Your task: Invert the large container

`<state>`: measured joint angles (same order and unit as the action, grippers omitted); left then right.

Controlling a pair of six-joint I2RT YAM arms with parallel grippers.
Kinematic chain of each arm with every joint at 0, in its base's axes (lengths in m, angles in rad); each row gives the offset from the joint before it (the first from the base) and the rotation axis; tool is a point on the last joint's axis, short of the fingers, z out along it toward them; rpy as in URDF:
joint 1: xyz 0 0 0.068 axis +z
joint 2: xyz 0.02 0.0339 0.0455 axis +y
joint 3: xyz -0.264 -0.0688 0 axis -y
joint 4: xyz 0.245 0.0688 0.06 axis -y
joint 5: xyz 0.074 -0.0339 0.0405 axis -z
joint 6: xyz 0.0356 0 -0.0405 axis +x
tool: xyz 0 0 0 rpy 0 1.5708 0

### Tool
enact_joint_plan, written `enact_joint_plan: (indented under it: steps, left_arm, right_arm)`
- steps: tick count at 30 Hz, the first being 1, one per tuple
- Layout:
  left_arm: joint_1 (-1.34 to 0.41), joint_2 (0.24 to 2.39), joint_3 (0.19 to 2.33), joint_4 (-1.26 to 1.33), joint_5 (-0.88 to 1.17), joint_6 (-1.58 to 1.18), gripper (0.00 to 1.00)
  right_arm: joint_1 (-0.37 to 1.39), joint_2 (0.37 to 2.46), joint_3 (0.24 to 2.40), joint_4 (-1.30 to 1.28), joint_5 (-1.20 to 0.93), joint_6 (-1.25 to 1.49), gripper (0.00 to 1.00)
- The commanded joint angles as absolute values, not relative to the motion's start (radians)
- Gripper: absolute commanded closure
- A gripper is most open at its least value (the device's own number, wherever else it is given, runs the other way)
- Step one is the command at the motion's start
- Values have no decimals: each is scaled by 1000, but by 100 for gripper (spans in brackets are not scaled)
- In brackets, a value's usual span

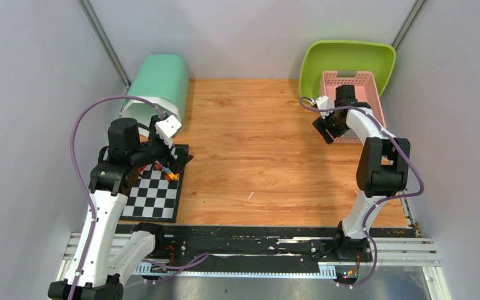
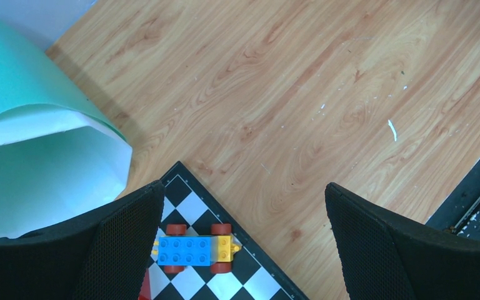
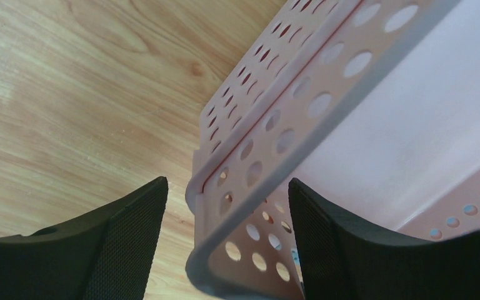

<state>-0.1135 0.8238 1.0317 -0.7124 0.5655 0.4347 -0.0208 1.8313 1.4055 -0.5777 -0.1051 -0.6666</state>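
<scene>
In the top view, the right gripper (image 1: 327,129) hangs at the near left corner of the pink basket (image 1: 367,87). The basket sits upright at the table's (image 1: 262,156) far right, with a green tub (image 1: 325,59) propped against the wall just beyond it. Since the fingers are set to it, the basket looks to be the container to turn. The right arm reaches forward with its elbow high and its wrist bent down and inward. The left gripper (image 1: 164,161) hovers over a checkerboard (image 1: 153,200), well away from the job.

The left wrist view shows that gripper's fingers (image 2: 125,244) spread wide and holding nothing. A brick car (image 2: 190,249) lies on the board just inside the left-hand finger, and a teal bin (image 2: 31,156) stands outside it.

In the right wrist view, the right fingers (image 3: 119,244) are parted astride the basket's corner rim. One finger is outside the perforated wall and the other over the inside, with neither yet pinching. To do this step well, the fingers should sink a little deeper so the pads bear on the wall below the rolled lip. They should then clamp squarely, lift until the far edge is free of the tub beyond the fingertips, and roll the wrist. A grip at the very corner could let the light basket swing.
</scene>
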Motion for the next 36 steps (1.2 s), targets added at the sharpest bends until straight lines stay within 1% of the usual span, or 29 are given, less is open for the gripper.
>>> enact_joint_plan:
  steps: [1, 10, 27, 36]
  left_arm:
    - [-108, 824, 1019, -706, 586, 439, 0]
    - [-108, 824, 1018, -707, 588, 441, 0]
    - [-107, 818, 1021, -715, 594, 445, 0]
    - [-108, 821, 1022, -717, 597, 447, 0]
  right_arm:
    - [-35, 1813, 1368, -636, -118, -731, 28]
    - [-37, 1763, 1318, -635, -116, -743, 34]
    - [-37, 1614, 1179, -621, -132, -735, 35]
    - [-37, 1552, 1114, -621, -133, -759, 32]
